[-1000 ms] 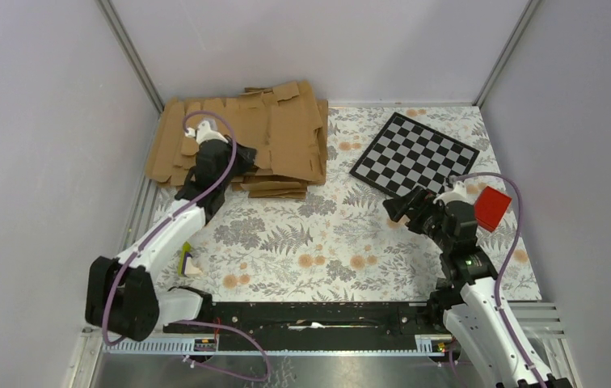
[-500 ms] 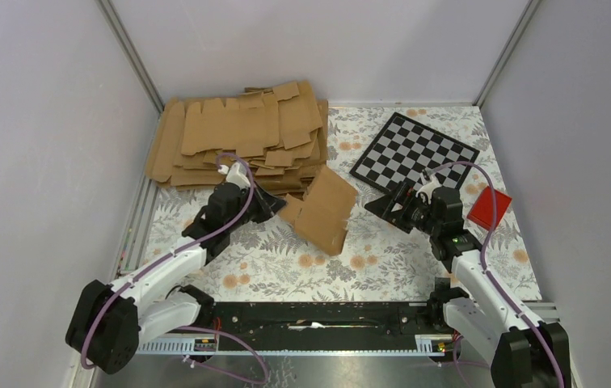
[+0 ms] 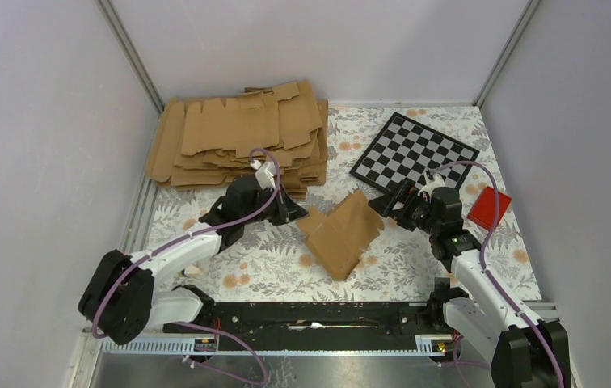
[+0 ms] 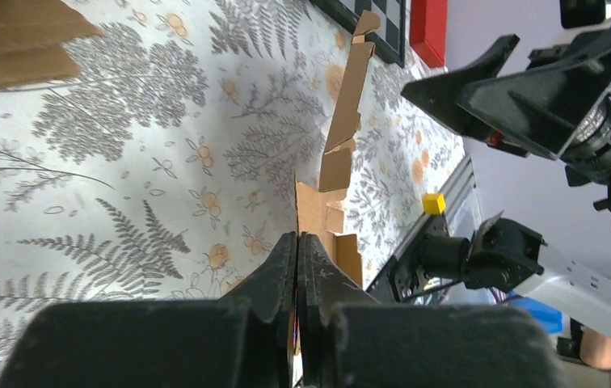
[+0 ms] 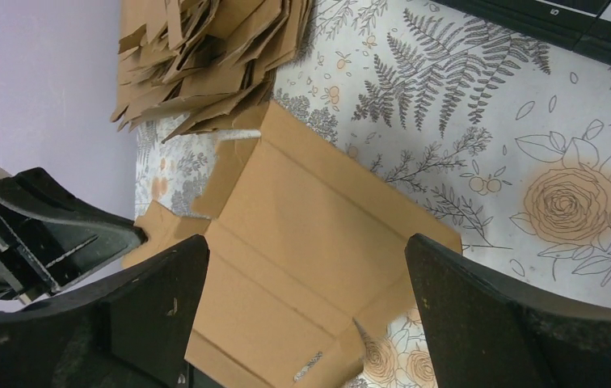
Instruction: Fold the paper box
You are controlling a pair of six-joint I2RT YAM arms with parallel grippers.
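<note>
Left gripper [image 3: 296, 216] is pinching one corner flap of the paper box [image 3: 343, 234], which is slanting out just past its fingertips toward the right gripper [image 3: 393, 208]. You're seeing that one spread wide, near the sheet's far edge. I can't tell whether the low corner is resting on the table.

Left wrist view: the jaws are pressing together on the cardboard, seen edge-on, so you're not getting its creases.

Right wrist view: the box [image 5: 318, 210] is lying flat-faced between the open fingers [image 5: 153, 311], its lower part cut off. A grip that thin is risking a slip or swing if you're nudging the sheet before closing.
</note>
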